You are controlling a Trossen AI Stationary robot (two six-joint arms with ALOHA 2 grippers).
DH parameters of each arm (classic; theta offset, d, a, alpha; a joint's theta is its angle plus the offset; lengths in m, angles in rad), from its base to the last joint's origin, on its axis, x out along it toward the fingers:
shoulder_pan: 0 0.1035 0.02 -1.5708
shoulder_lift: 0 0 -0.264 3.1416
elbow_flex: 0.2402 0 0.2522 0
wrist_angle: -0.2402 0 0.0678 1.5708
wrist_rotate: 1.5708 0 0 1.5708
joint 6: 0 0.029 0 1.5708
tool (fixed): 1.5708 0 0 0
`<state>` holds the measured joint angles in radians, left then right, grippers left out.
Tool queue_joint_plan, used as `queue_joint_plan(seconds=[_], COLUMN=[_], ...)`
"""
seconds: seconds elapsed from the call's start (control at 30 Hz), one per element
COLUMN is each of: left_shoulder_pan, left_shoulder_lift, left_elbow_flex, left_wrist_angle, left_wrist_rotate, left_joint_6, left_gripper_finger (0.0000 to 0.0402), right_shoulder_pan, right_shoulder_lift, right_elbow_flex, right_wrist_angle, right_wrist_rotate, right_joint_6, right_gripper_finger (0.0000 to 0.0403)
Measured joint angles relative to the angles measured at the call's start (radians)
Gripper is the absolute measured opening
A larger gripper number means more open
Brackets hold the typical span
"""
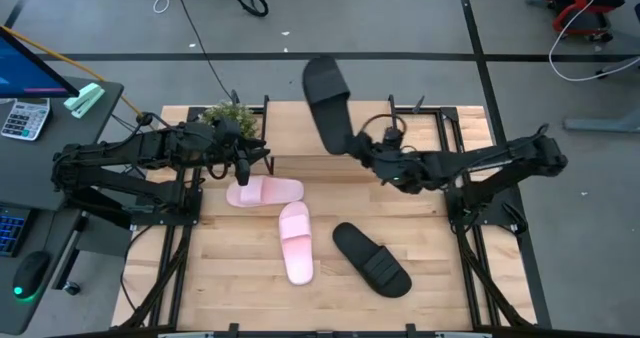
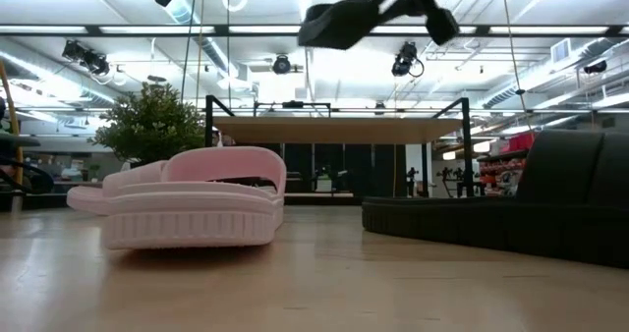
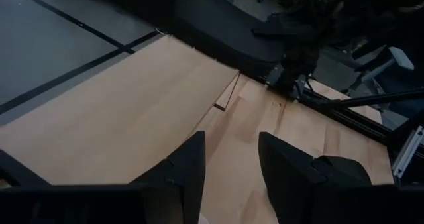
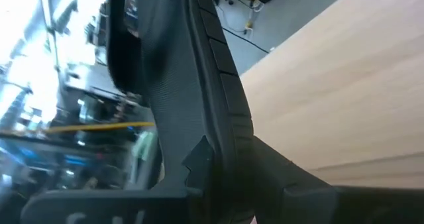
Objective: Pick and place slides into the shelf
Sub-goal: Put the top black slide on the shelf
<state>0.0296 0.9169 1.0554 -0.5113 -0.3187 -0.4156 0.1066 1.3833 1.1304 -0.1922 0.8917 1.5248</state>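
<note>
My right gripper point(image 1: 356, 146) is shut on one black slide point(image 1: 326, 96), which it holds high over the shelf's light top board point(image 1: 420, 128). In the low view this slide point(image 2: 339, 23) hangs in the air above the shelf point(image 2: 344, 130). The other black slide point(image 1: 372, 259) lies flat on the slatted table, near the right. Two pink slides lie at the middle, one point(image 1: 265, 191) just in front of the shelf and one point(image 1: 296, 241) nearer. My left gripper point(image 3: 228, 174) is open and hovers at the shelf's left part, above the far pink slide, touching nothing. My right gripper holds the black slide by the end nearest to it point(image 1: 346, 136), pinched between the two fingers, which come from the table's right side. The right wrist view shows the slide's ribbed side point(image 4: 222, 111) running out edge-on from between the fingers. The slide is lifted clear and tilted, its free end pointing past the far edge.
A small potted plant point(image 1: 230, 113) stands at the shelf's far left corner. Black frame rails point(image 1: 175, 238) run along both sides of the table. A desk with a keyboard and calculator point(image 1: 25, 118) stands left of the table. The shelf's top board point(image 3: 132, 111) is bare under my left gripper.
</note>
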Motion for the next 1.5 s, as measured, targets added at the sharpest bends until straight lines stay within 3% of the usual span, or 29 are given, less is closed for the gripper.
queue_joint_plan(seconds=[0.17,0.43,0.73,1.13,1.37,1.5], left_shoulder_pan=[0.000,0.000,0.000,-0.001,-0.001,-0.001], left_shoulder_lift=[0.000,0.000,0.000,-0.012,-0.036,-0.069], left_elbow_flex=[0.000,0.000,0.000,0.000,0.000,0.000], left_wrist_angle=[-0.001,0.000,0.059,0.155,0.154,0.144], left_wrist_rotate=[0.000,0.000,0.001,0.031,0.035,0.052], left_joint_6=[0.006,0.007,0.001,-0.050,-0.030,0.023], left_gripper_finger=[0.0154,0.0155,0.0141,0.0144,0.0144,0.0138], right_shoulder_pan=[0.000,0.001,0.040,0.037,-0.022,-0.074], right_shoulder_lift=[0.105,0.164,0.192,0.305,0.426,0.519], right_elbow_flex=[0.116,0.138,0.137,0.139,0.360,0.564], right_wrist_angle=[-0.080,-0.074,-0.065,0.160,0.106,-0.110], right_wrist_rotate=[-0.005,0.011,0.177,0.270,0.208,0.121], right_joint_6=[0.001,0.000,0.058,0.227,0.125,0.129], right_gripper_finger=[0.0069,0.0069,0.0069,0.0069,0.0069,0.0068])
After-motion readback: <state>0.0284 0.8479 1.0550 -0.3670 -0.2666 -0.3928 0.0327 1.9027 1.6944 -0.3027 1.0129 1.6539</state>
